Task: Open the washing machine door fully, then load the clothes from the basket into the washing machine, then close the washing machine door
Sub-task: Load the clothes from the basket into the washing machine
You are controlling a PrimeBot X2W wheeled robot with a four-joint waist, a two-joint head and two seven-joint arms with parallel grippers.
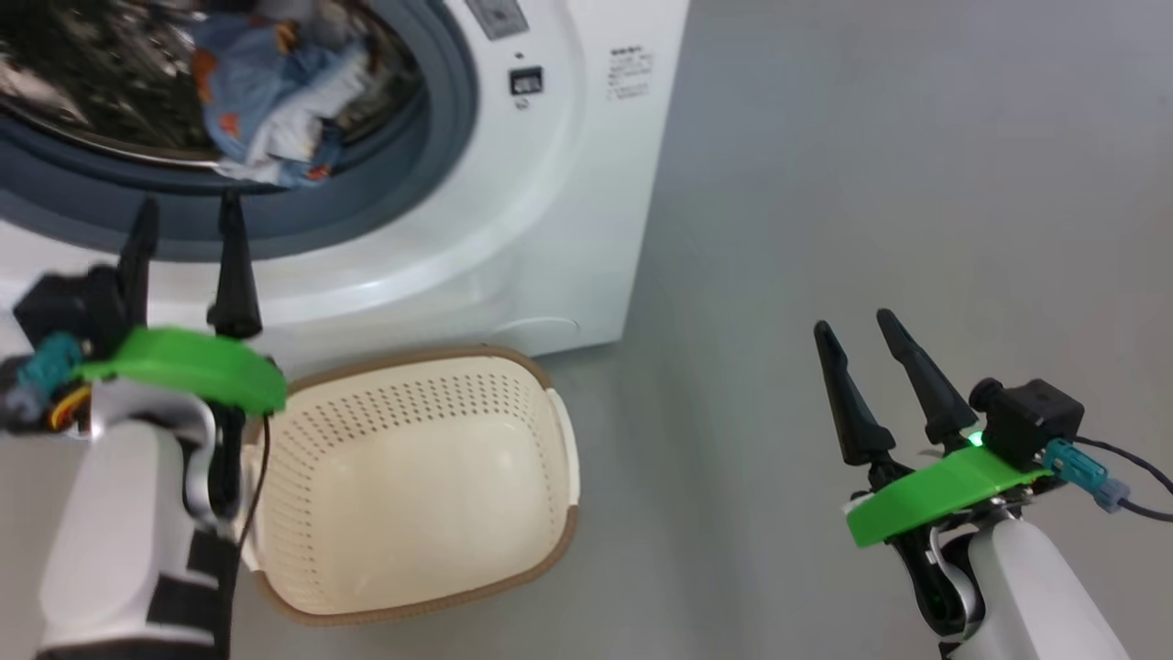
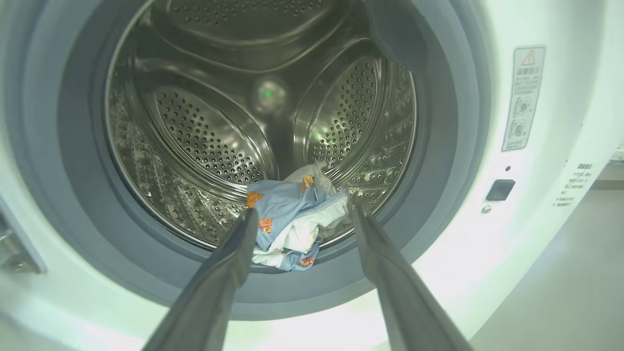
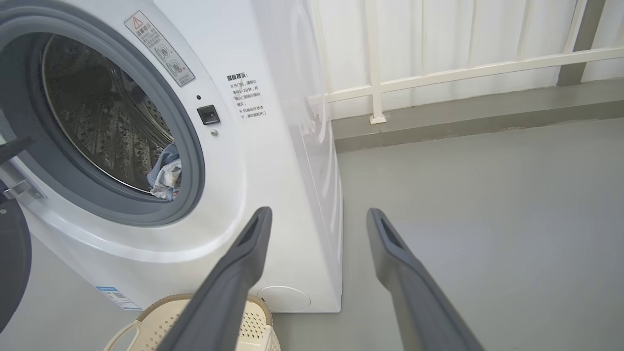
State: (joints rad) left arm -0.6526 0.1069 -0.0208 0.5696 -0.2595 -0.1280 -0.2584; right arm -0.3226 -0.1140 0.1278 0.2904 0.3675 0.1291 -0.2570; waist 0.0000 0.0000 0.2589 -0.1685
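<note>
The clothes (image 2: 292,222) lie bunched over the front lip of the drum (image 2: 209,136), against the grey gasket (image 2: 73,195) of the washing machine (image 1: 559,183). My left gripper (image 1: 188,203) hovers before that opening, jaws wide, holding nothing. The basket (image 1: 564,532) sits on the floor (image 1: 871,137) just before the machine. My right gripper (image 1: 854,323), jaws wide too, hangs over open floor well right of both.

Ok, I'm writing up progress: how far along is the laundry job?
Done: the washing machine stands open, the basket is empty, the clothes lie at the front of the drum. In hand: the left end effector hovers open before it, holding nothing. Left: shutting the washing machine door.
</note>
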